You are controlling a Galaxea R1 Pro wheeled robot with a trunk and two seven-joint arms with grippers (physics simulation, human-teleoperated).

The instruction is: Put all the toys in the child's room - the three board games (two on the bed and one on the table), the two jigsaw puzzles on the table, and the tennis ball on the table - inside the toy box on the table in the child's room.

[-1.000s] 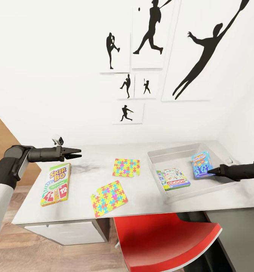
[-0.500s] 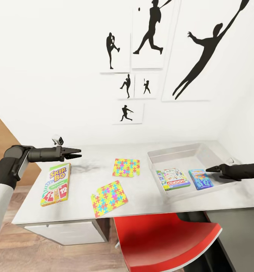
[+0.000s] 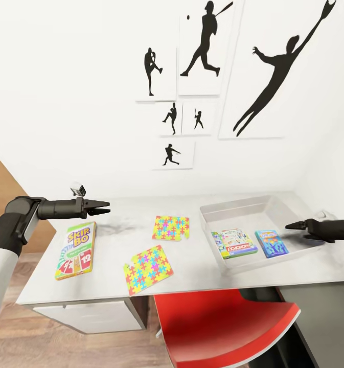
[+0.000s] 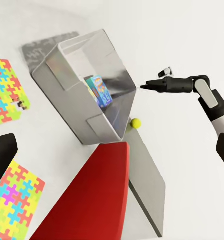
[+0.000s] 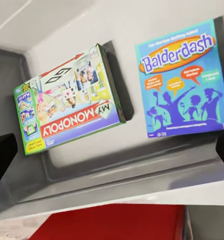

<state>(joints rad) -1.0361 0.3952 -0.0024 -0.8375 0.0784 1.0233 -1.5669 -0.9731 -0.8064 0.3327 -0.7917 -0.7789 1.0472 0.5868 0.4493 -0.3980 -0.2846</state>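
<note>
Balderdash (image 3: 271,243) now lies flat in the toy box (image 3: 243,208); your empty right end effector (image 3: 293,225) has withdrawn, wide open. Skip-Bo (image 3: 76,249) lies lengthwise just below your left end effector (image 3: 104,207), wide open and nearer.

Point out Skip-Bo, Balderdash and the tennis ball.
Skip-Bo (image 3: 76,250): head view, middle of the box lid.
Balderdash (image 5: 184,80): right wrist view, middle of the cover.
Tennis ball (image 4: 135,123): left wrist view, centre of the ball.

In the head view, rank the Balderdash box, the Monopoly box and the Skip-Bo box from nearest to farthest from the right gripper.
From the right gripper:
1. Balderdash box, in the toy box, on the gripper's side.
2. Monopoly box, beside it in the toy box.
3. Skip-Bo box, across the table, under the left gripper.
</note>
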